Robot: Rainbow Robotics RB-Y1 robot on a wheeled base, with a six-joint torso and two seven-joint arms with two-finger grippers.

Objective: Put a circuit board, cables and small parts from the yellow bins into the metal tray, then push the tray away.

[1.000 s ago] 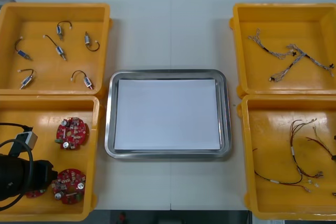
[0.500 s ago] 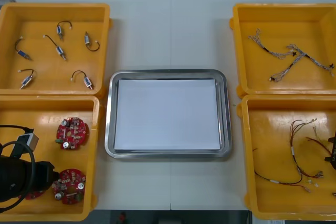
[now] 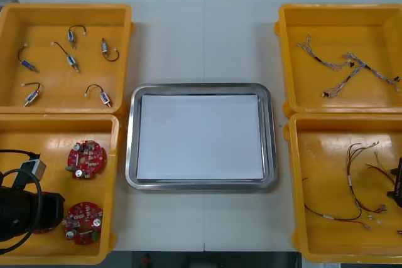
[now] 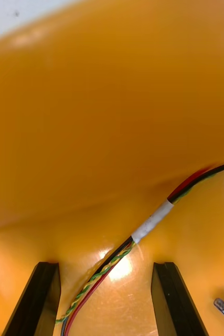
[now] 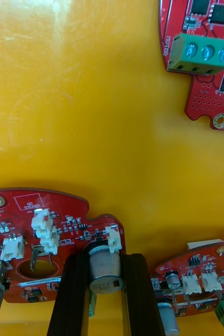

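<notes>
In the near left yellow bin [image 3: 50, 136] the left hand [image 5: 105, 261] grips a round red circuit board [image 5: 54, 236] by its silver can [image 5: 105, 273]. In the near right yellow bin [image 3: 326, 167] the right hand [image 4: 105, 273] stands wide astride a red and yellow cable [image 4: 153, 223]. The white-lined metal tray [image 3: 130, 142] lies between.

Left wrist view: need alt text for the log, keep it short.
The left gripper is closed on a round red circuit board, its fingers pinching a silver cylinder on it, in a yellow bin. A second board lies beside the fingers, a third board farther off.
</notes>
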